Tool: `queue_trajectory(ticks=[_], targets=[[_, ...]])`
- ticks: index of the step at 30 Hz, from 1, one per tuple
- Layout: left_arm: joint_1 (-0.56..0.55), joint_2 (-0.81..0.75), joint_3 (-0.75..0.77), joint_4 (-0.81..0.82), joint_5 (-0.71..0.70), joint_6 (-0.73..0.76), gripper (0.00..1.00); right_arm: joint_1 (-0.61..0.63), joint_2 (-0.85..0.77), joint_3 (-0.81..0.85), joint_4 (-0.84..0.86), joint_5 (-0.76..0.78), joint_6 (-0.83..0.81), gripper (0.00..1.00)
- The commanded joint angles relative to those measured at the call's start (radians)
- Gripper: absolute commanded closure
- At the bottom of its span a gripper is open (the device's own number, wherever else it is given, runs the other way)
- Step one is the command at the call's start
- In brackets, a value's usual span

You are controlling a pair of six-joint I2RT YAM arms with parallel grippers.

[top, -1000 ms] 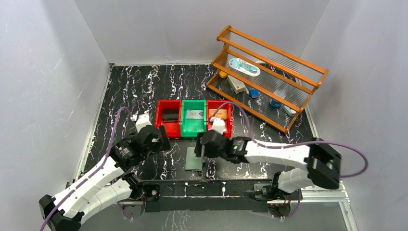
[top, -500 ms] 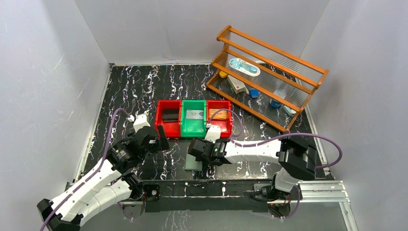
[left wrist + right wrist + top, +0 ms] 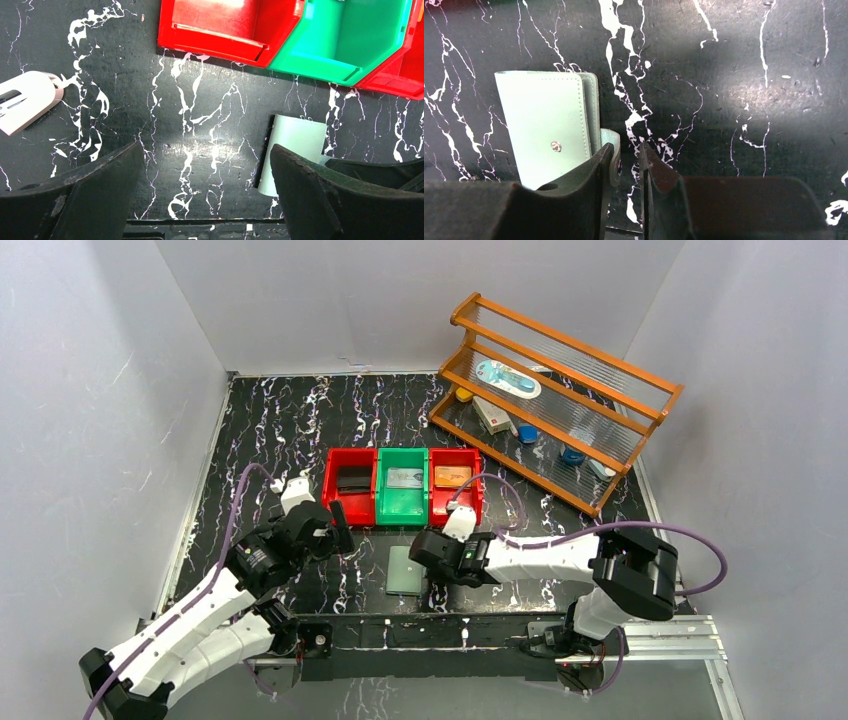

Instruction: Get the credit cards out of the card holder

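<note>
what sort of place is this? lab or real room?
Probably a lab test cell: plain white walls box in a black marbled table, with three plastic bins in a row and a wooden rack.

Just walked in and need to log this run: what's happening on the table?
The sage-green card holder lies closed on the table near its front edge. The right gripper sits low at the holder's snap tab, jaws almost together; a real grip can't be confirmed. The left gripper hovers open and empty to the left. Three credit cards already lie in the bins, one in each.
</note>
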State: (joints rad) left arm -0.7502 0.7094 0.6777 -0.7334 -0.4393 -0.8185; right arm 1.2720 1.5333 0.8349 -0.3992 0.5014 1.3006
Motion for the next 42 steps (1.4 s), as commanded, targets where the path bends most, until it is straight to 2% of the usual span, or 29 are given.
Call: queue_trajectory(ticks=[1,6,9,14,19,23,27,33,42], targets=[[-0.003,0.016,-0.010,0.009,0.006,0.008,0.02,-0.039,-0.047,-0.048,0.118,-0.049,-0.034,0.65],[-0.003,0.028,-0.012,0.012,0.016,0.009,0.02,-0.073,-0.052,-0.085,0.216,-0.119,-0.066,0.64],[-0.004,0.031,-0.012,0.015,0.015,0.011,0.02,-0.077,-0.044,-0.089,0.236,-0.136,-0.075,0.68],[-0.003,0.036,-0.013,0.017,0.021,0.013,0.02,-0.080,-0.054,-0.089,0.225,-0.138,-0.087,0.87],[-0.003,0.041,-0.016,0.027,0.034,0.013,0.02,-0.082,-0.123,-0.078,0.176,-0.106,-0.109,0.96],[-0.003,0.042,-0.013,0.036,0.044,0.017,0.02,-0.084,-0.216,-0.083,0.212,-0.119,-0.192,0.96],[-0.003,0.036,-0.003,0.038,0.047,0.018,0.02,-0.088,-0.241,-0.062,0.295,-0.225,-0.300,0.95],[-0.003,0.002,0.002,0.036,0.037,0.012,0.02,-0.088,-0.164,-0.007,0.451,-0.397,-0.350,0.95],[-0.003,-0.026,0.012,-0.001,0.015,-0.005,0.02,-0.088,-0.066,0.079,0.614,-0.502,-0.379,0.93]])
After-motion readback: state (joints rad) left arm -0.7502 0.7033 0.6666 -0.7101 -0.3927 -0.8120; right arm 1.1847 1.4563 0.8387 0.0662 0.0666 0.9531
